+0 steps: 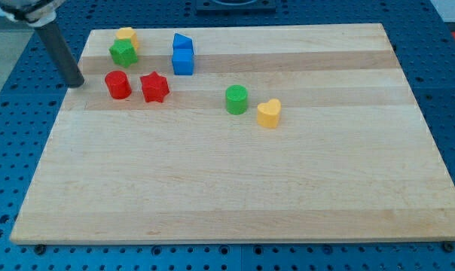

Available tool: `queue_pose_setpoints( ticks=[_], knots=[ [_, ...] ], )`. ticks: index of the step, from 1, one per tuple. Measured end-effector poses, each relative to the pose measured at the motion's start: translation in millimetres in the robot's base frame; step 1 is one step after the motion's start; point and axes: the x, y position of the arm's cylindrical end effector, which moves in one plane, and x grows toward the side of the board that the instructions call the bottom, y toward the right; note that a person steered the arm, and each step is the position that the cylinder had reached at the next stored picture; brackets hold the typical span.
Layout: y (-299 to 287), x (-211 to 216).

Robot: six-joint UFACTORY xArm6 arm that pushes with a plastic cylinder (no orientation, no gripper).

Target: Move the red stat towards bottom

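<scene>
At the left edge of the wooden board (235, 188), my tip (77, 83) is just off the wood or right on its border; I cannot tell which. There is no hand on this arm to open or close, only the bare rod, and it is touching no block.

Just to the right of my tip the red cylinder (117, 84) is standing, and beside that, further right, the red star (154, 86) that I am meant to push towards the view's bottom. The two reds are sitting close together, nearly touching. Up and to the right of my tip a green block (123, 53) is leaning against a yellow block (126, 35) behind it, and further right two blue blocks (182, 54) are sitting one behind the other. Well away to the right a green cylinder (236, 99) and a yellow heart (269, 113) are lying apart from everything.

I judge that my tip is low and to the side and moving, so to drive the star downward I am going to need to come round above it, between it and the blue pair, without nudging the cylinder.

The rod's upper part is being cut off by the view's top left corner. The rear yellow block is partly hidden by the green one, so its shape is hard to make out.
</scene>
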Motion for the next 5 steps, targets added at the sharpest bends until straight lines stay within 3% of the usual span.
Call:
queue_pose_setpoints(
  ticks=[2, 5],
  knots=[
    [92.1, -17.3],
    [151.2, 20.5]
  ],
)
